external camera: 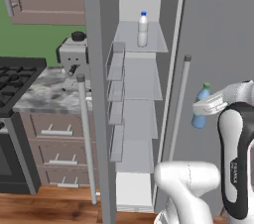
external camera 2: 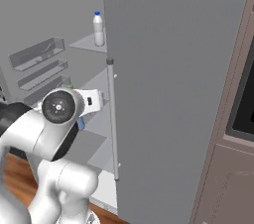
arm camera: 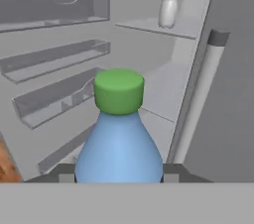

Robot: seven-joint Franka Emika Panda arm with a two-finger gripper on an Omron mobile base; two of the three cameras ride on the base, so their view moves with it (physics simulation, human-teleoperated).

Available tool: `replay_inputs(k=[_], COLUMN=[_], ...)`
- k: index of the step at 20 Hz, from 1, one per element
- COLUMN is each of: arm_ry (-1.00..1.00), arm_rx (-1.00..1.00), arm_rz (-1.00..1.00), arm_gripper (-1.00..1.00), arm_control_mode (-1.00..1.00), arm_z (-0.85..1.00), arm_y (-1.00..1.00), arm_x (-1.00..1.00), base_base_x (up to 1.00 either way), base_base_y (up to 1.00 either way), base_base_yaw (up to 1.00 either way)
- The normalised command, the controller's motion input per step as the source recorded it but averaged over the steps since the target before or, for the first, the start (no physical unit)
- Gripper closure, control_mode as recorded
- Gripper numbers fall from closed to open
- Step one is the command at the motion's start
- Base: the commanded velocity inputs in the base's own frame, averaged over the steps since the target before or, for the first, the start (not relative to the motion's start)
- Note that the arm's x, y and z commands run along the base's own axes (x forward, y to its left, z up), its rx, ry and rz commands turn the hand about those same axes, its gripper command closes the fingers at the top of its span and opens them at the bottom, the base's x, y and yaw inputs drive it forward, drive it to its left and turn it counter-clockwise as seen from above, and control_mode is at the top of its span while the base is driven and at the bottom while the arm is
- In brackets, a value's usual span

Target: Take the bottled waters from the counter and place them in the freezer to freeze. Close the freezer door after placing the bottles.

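Left base view: the freezer (external camera: 141, 89) stands open, a tall narrow pale grey compartment w/ several shelves. The white bottle w/ blue cap (external camera: 143, 29) stands upright on the top shelf, toward the front. The freezer door (external camera: 97, 94) is swung out to the left, seen nearly edge-on, its inner bins (external camera: 116, 99) stacked down the inside and its long silver handle (external camera: 86, 139) in front. Left of the door sits the marbled counter (external camera: 44, 96) over brown drawers, w/ a black-and-silver coffee machine (external camera: 73, 57) on it and a black gas stove (external camera: 15, 82) at far left. To the right, in front of the plain grey fridge door (external camera: 218, 34) and beside that door's handle (external camera: 179, 104), the gripper (external camera: 206, 105) holds the teal bottle w/ green cap (external camera: 201, 105) upright, outside the freezer.

Right base view: white bottle (external camera 2: 99, 28) on the upper shelf, just left of the big grey right door (external camera 2: 168, 84). Door bins (external camera 2: 39, 64) show at left. The arm's wrist covers most of the gripper; a sliver of blue bottle (external camera 2: 81, 123) shows below it.

Hand view: the teal bottle (arm camera: 119, 139) fills the centre, green cap up, fingers (arm camera: 171, 172) pressed against both sides of its body, clamped on it. Beyond: door bins at left, shelves ahead, white bottle (arm camera: 170, 0) top right.
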Motion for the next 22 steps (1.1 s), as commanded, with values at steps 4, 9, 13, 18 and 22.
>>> replay_inputs(k=[4, 9, 13, 18, 22], arm_ry=[-0.02, 0.0, 0.0, -0.07, -0.01], arm_rx=[-0.03, -0.02, 0.0, -0.01, 0.07], arm_rz=[-0.29, -0.33, -0.39, -0.47, -0.07], arm_gripper=[1.0, 1.0, 1.0, 1.0, 1.0], arm_control_mode=[-1.0, -1.0, -1.0, -1.0, -1.0], arm_z=[0.52, 0.42, 0.0, 0.01, 0.16], arm_y=[0.52, 0.27, 0.0, 0.04, -0.01], arm_x=[0.01, 0.07, 0.16, 0.2, 0.0], base_base_x=[0.0, 0.0, 0.0, 0.0, 0.0], base_base_y=[0.0, 0.0, 0.0, 0.0, 0.0], base_base_yaw=[0.0, 0.0, 0.0, 0.0, 0.0])
